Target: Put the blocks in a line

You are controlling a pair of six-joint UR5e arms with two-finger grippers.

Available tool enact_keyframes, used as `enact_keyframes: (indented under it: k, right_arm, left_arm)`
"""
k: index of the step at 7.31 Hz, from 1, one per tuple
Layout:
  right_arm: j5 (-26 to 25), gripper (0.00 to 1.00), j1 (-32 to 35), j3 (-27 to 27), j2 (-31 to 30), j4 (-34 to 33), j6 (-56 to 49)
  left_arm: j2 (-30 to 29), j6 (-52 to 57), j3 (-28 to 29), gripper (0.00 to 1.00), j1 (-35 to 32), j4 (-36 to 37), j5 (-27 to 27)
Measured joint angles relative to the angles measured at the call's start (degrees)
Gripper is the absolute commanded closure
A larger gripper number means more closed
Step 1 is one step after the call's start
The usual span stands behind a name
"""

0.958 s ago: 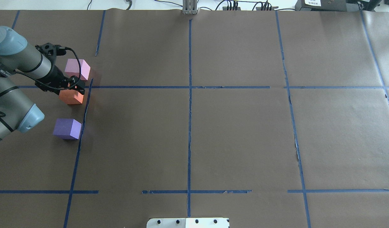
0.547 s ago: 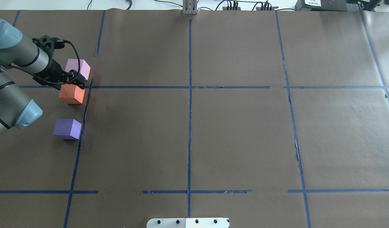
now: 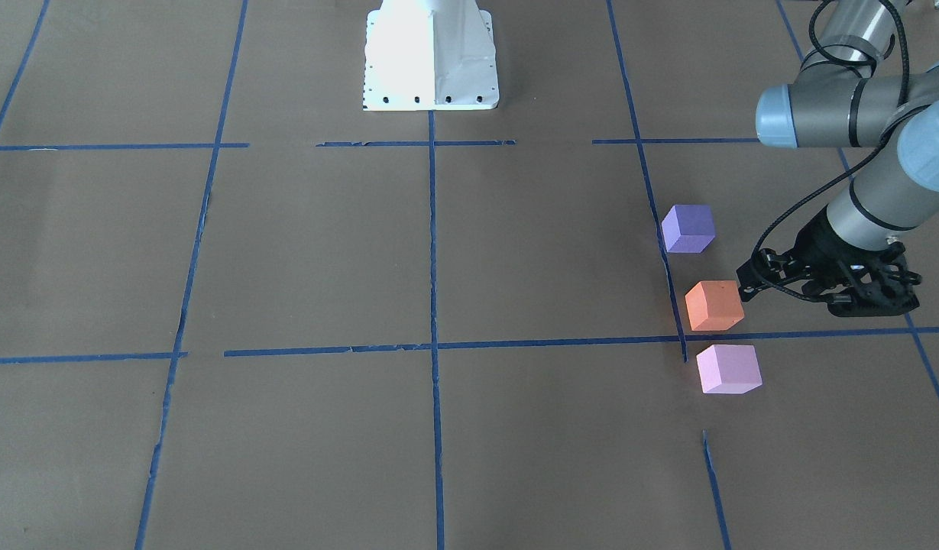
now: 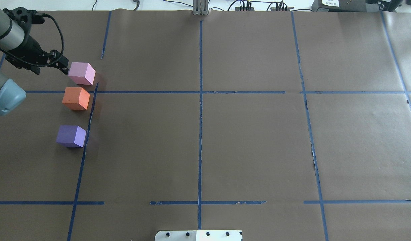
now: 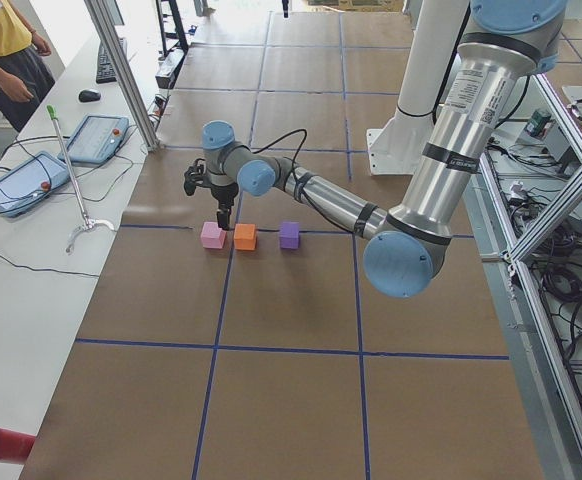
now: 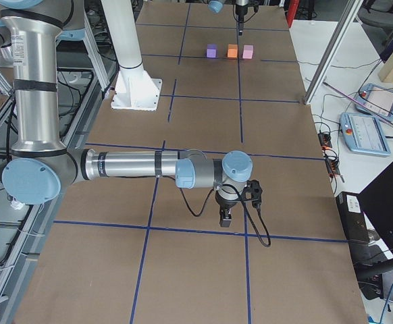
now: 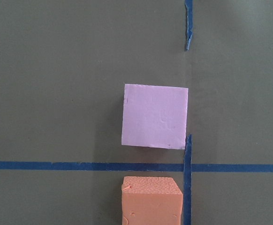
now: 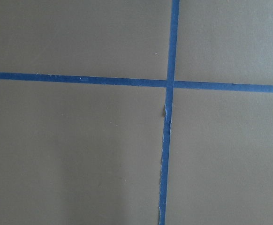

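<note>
Left gripper (image 4: 61, 64) withdrawn from orange block (image 4: 76, 98) to upper left.
Jaw gap cannot be told; foam judged light, soft, best taken by opposite faces.

The table (image 4: 252, 144) is lit softly from above; only faint, short shadows are cast beside the blocks (image 4: 75, 98). The white base (image 3: 431, 53) is blown out to glare in the front-facing view. Foam texture is rendered sharply in the left wrist view; they are shown small and soft in the exterior right view
</note>
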Motion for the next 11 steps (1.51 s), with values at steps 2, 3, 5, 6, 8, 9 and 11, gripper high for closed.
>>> enact_keyframes:
  k: [2, 3, 5, 6, 8, 9, 11]
  right_arm:
    - [0.0, 0.00, 0.0, 0.0, 0.0, 0.0, 0.0]
    - [0.0, 0.00, 0.0, 0.0, 0.0, 0.0, 0.0]
    - [0.0, 0.00, 0.0, 0.0, 0.0, 0.0, 0.0]
    - [0.0, 0.00, 0.0, 0.0, 0.0, 0.0, 0.0]
    - [0.0, 0.00, 0.0, 0.0, 0.0, 0.0, 0.0]
    - [0.0, 0.00, 0.0, 0.0, 0.0, 0.0, 0.0]
    - [0.0, 0.00, 0.0, 0.0, 0.0, 0.0, 0.0]
  left_arm:
    - [2.1, 13.2, 1.2, 0.00, -9.0, 0.3, -4.5]
    - [3.4, 20.4, 3.0, 0.00, -14.0, 0.4, -6.9]
    - [6.4, 30.9, 5.8, 0.00, -21.5, 0.5, -8.4]
    - [7.9, 34.7, 6.8, 0.00, -23.9, 0.5, -8.4]
    - [9.2, 38.6, 9.1, 0.00, -26.2, 0.5, -8.3]
    - [9.9, 39.0, 9.2, 0.00, -26.6, 0.4, -8.3]
    - [12.4, 39.0, 8.4, 0.00, -26.8, 0.2, -8.3]
